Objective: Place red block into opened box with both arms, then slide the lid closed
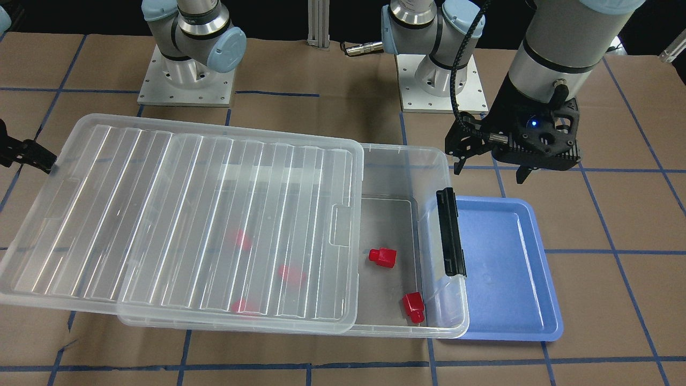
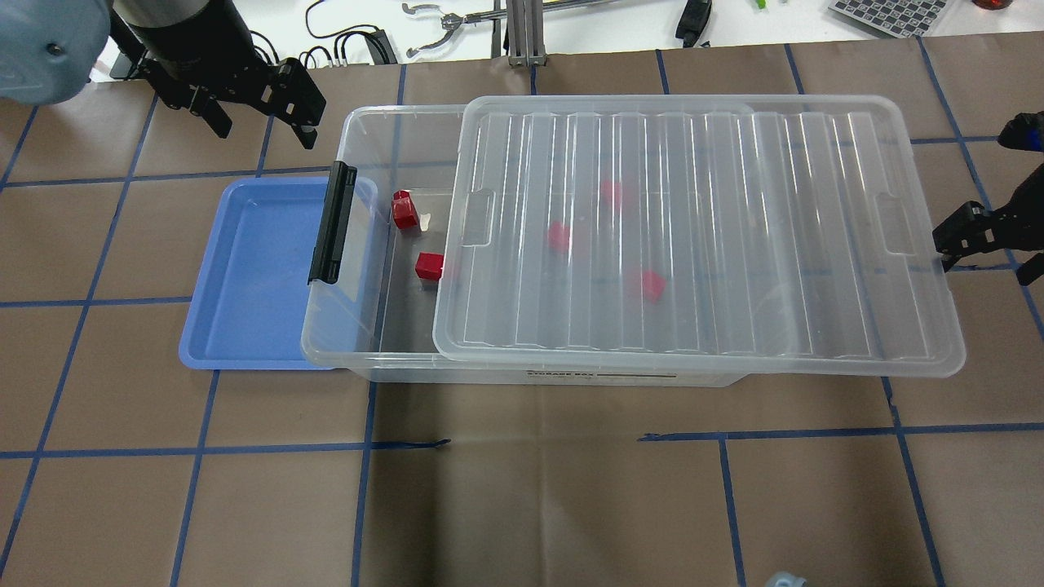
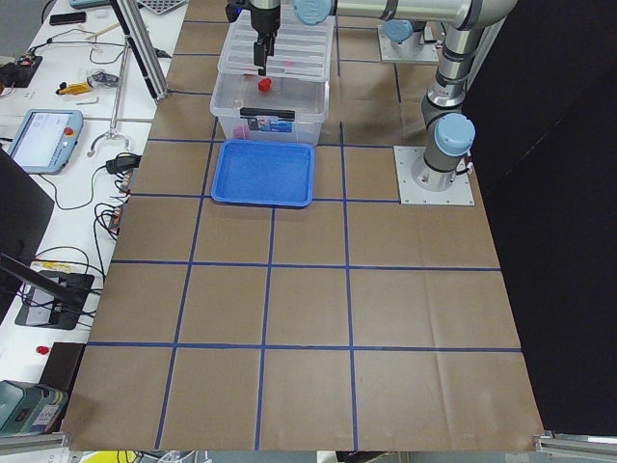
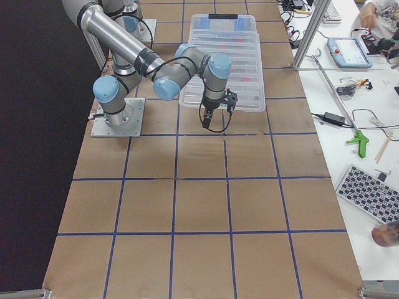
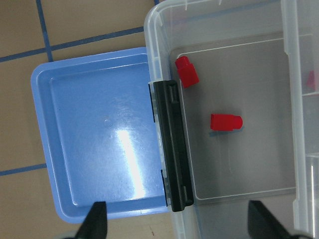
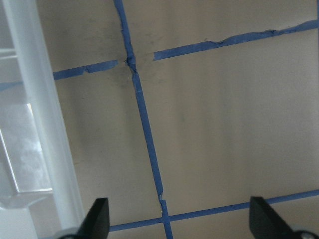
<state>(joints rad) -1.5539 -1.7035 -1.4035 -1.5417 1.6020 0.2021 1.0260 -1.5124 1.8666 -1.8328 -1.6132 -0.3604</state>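
Where blue tape (image 2: 196, 448) grids the brown table (image 2: 522, 505), left gripper (image 2: 265, 129) (upper left) and right gripper (image 2: 985, 259) (right edge) gape wide — empty.

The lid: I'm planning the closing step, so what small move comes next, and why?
Probably bring the open right gripper against the lid's overhanging end to push it toward the latch: red blocks lie in the box, and its latch end stands uncovered.
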